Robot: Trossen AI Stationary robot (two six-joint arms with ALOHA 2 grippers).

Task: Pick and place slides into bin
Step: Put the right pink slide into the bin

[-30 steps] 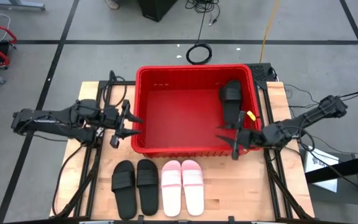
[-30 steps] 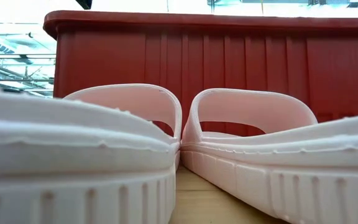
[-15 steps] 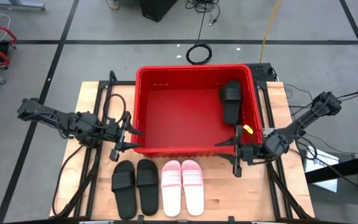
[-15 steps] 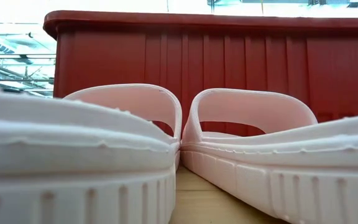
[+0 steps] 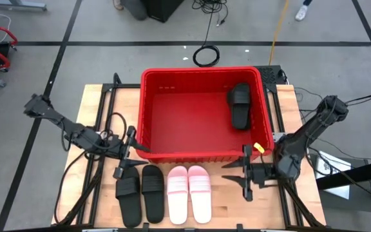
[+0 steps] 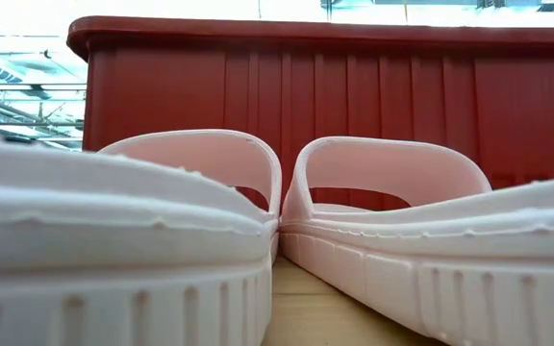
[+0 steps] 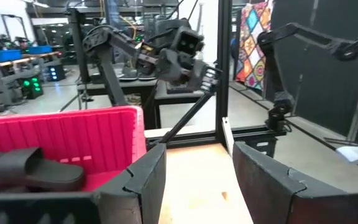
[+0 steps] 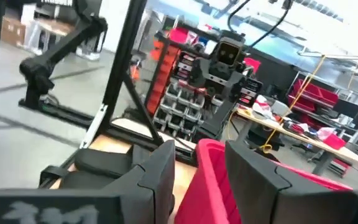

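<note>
The red bin [image 5: 198, 151] stands mid-table, with a black slide [image 5: 240, 105] lying inside at its right wall. Two black slides [image 5: 140, 193] and two pale pink slides [image 5: 189, 193] lie sole-down side by side on the table in front of the bin. The low view shows the pink pair [image 6: 258, 192] close up before the bin wall [image 6: 354, 86]. My left gripper [image 5: 131, 158] is open and empty at the bin's near-left corner, just above the black pair. My right gripper [image 5: 234, 173] is open and empty over the table right of the pink pair.
The bin's near wall stands just behind both grippers. A black metal frame [image 5: 105, 109] runs along the table's left and right sides. Bare wood [image 5: 237, 212] lies right of the pink slides. In the left wrist view a black slide [image 7: 30, 168] lies by the bin wall [image 7: 61, 130].
My left gripper has moved toward the near edge, from beside the bin's left wall to its near-left corner over the black slides. My right gripper has moved from over the bin's near-right corner toward the near edge, clear of the bin. The slides have stayed put.
</note>
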